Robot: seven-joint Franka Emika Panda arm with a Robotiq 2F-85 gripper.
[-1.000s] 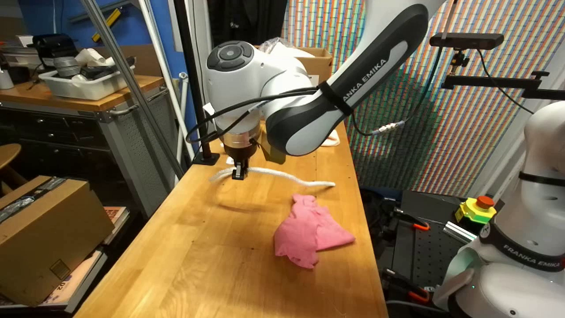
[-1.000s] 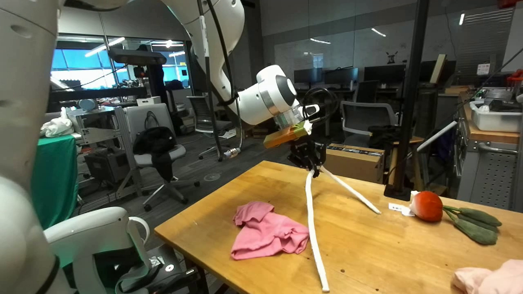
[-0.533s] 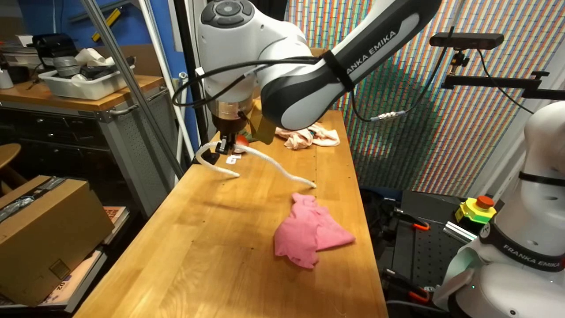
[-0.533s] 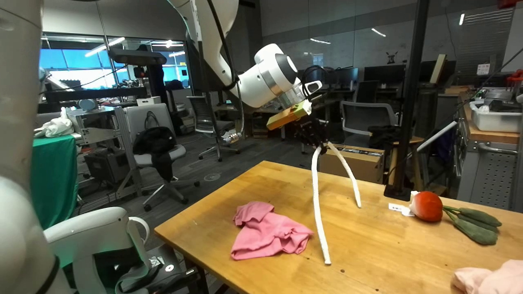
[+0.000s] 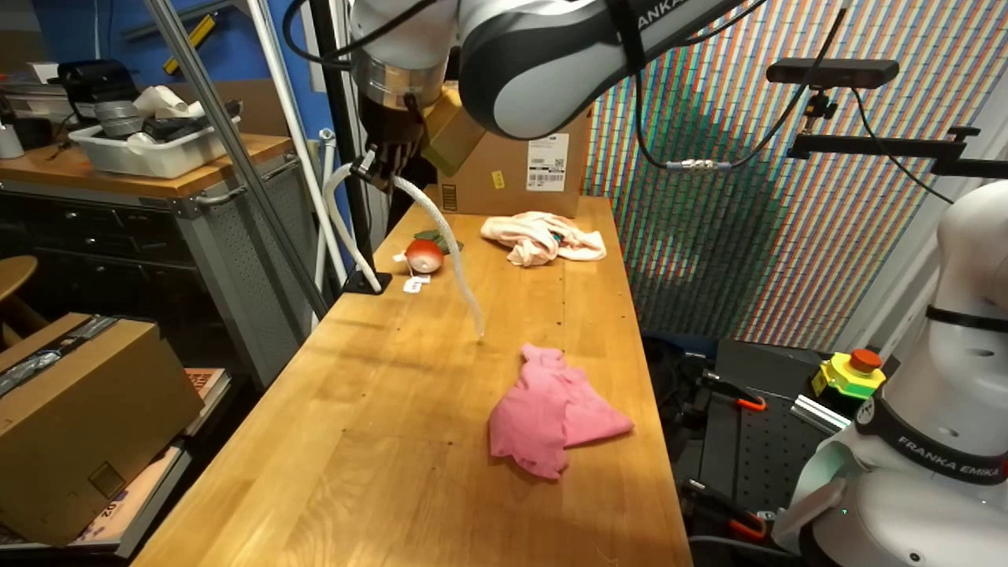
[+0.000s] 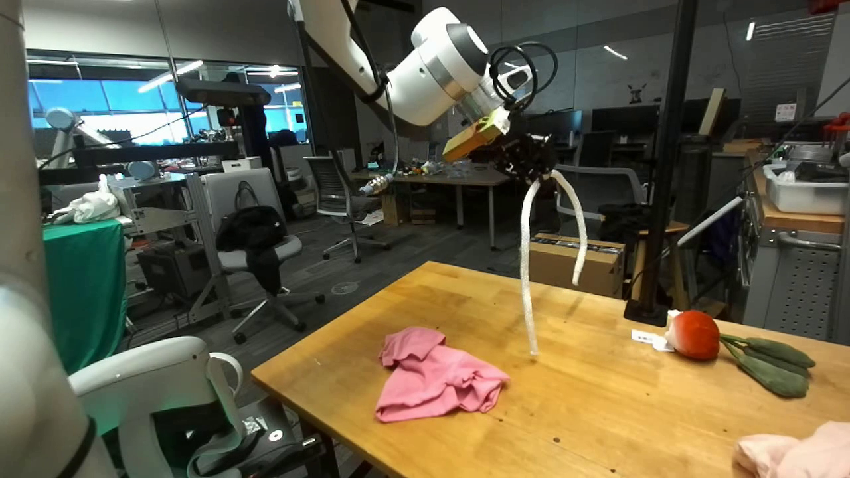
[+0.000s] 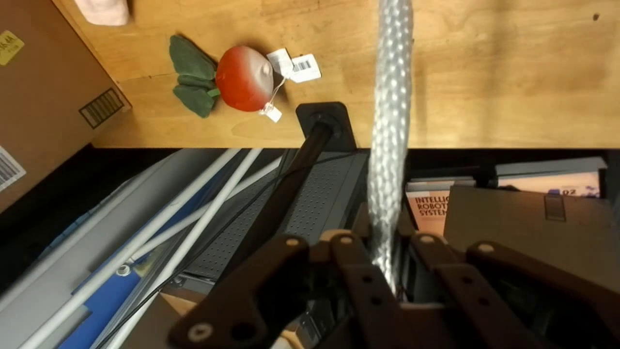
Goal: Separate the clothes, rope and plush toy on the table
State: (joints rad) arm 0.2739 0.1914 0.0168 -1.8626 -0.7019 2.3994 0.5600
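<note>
My gripper [image 5: 374, 169] is shut on the white rope [image 5: 454, 244] near its middle and holds it high above the table. In an exterior view the gripper [image 6: 541, 178] has both rope ends [image 6: 526, 265] hanging down, one longer. In the wrist view the rope [image 7: 392, 82] runs up from between the fingers [image 7: 385, 228]. The red plush toy [image 5: 425, 256] with green leaves lies near the far edge by the post; it also shows in the wrist view [image 7: 244, 80]. The pink cloth [image 5: 543, 409] lies crumpled mid-table. The peach cloth [image 5: 539, 236] lies at the far end.
A black post [image 6: 645, 312] stands on the table [image 5: 378, 472] edge beside the plush toy, close to the hanging rope in an exterior view. A cardboard box [image 5: 512, 177] stands behind the peach cloth. Another box [image 5: 94, 417] is beside the table, lower down.
My gripper has risen, lifting the rope; its ends have come up and now hang. In an exterior view, the plush toy and peach cloth have come into sight. The cloths and toy have not moved.
</note>
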